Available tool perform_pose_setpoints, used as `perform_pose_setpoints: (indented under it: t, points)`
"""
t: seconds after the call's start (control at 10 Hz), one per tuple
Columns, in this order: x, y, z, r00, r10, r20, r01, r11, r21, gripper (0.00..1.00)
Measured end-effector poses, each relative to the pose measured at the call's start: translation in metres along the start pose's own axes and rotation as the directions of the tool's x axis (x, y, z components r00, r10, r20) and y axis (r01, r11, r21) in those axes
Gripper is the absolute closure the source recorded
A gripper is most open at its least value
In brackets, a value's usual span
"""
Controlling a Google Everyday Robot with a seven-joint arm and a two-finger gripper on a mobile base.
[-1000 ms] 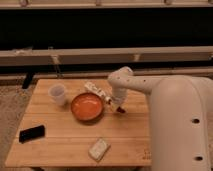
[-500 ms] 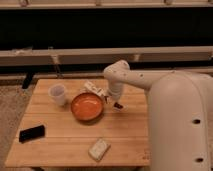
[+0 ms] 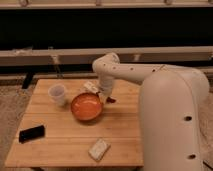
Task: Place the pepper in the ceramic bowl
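Wooden table [image 3: 120,135], ceramic bowl [image 3: 86,107], gripper [image 3: 106,96] beside its rim, fingers clasping pepper [image 3: 110,100].

1 camera looks down from behind the arm [image 3: 150,80], facing the table [image 3: 60,145]. The gripper [image 3: 106,96] hangs mid-frame, at a middling distance.

Gripper [image 3: 106,95] hangs low over the worktop [image 3: 120,130], at the right edge of the ceramic bowl [image 3: 86,107]. The pepper [image 3: 110,100], small and dark red, shows right at the jaws' tip, poking out to their right, just past the bowl's rim. The bowl, glossy orange inside with a darker brown rim, sits upright just left of and below the jaws.
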Motion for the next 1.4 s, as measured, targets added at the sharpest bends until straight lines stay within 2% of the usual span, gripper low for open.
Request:
perform_pose_setpoints:
  t: [0.3, 0.6, 1.4]
  points:
    - [-0.041, 0.020, 0.007, 0.998, -0.058, -0.012, 0.058, 0.998, -0.008, 1.00]
    - [-0.052, 0.026, 0.010, 0.996, -0.091, -0.025, 0.091, 0.996, -0.006, 1.00]
    - [-0.060, 0.030, 0.006, 0.994, -0.103, -0.021, 0.103, 0.995, -0.012, 0.20]
